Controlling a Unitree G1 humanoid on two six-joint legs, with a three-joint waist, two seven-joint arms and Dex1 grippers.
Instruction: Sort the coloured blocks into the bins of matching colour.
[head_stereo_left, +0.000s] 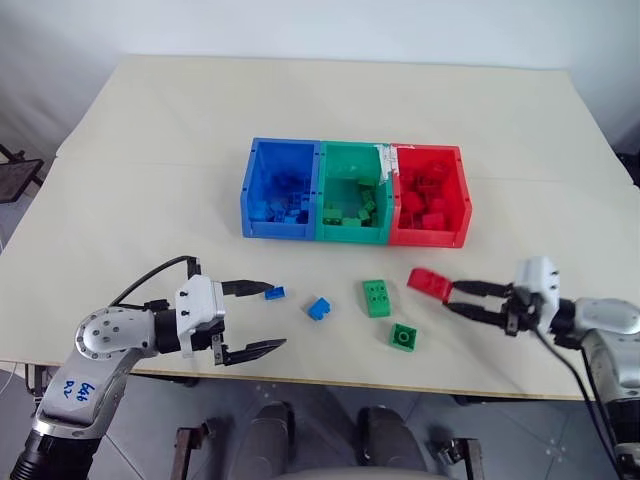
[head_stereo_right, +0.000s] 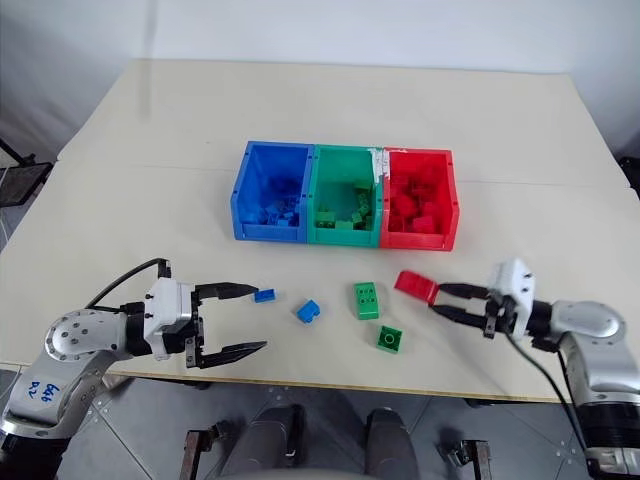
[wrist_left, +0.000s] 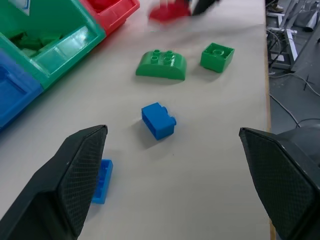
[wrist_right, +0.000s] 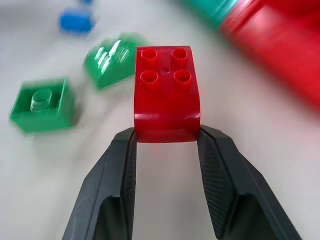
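Observation:
My right gripper (head_stereo_left: 458, 298) is shut on a red block (wrist_right: 166, 95), holding it just above the table in front of the red bin (head_stereo_left: 458, 238). Joined to that bin stand the green bin (head_stereo_left: 352, 236) and the blue bin (head_stereo_left: 281, 229), each with matching blocks inside. On the table lie a curved green block (head_stereo_left: 377, 298), a square green block (head_stereo_left: 404, 337), a blue block (head_stereo_left: 319, 308) and a small blue block (head_stereo_left: 274, 293). My left gripper (head_stereo_left: 255, 317) is open near the table's front edge, its upper fingertip close to the small blue block (wrist_left: 102, 181).
The cream table (head_stereo_left: 180, 150) stretches wide behind the bins. Its front edge runs just below both grippers. A dark chair frame (head_stereo_left: 15, 175) stands off the table's left side.

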